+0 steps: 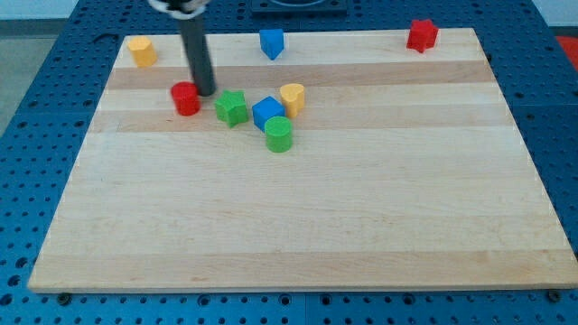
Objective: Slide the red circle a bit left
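Note:
The red circle (186,97) is a short red cylinder in the upper left part of the wooden board (298,226). My tip (205,93) is at its right side, touching or nearly touching it. The dark rod rises from there to the view's top. A green star (231,107) lies just right of my tip.
A blue cube (267,113), a yellow heart (292,97) and a green cylinder (279,134) cluster right of the green star. A yellow block (141,51) sits at the top left corner, a blue block (272,42) at the top middle, a red star (422,34) at the top right.

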Motion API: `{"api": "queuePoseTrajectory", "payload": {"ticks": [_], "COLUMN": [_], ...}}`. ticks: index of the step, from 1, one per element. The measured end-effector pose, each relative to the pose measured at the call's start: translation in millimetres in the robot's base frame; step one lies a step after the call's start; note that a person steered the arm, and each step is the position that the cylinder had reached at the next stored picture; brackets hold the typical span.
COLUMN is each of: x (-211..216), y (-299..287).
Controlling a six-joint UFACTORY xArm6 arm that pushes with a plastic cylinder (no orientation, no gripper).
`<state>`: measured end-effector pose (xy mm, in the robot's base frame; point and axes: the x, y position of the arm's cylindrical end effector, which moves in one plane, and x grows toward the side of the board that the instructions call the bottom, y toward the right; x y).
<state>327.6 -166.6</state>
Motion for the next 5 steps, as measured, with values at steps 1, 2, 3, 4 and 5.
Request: {"api": "queuePoseTrajectory", "payload": {"ticks": [1, 2, 3, 4, 5], "x": [10, 20, 27, 27, 35], "y": [-30, -30, -17, 6, 8]}}
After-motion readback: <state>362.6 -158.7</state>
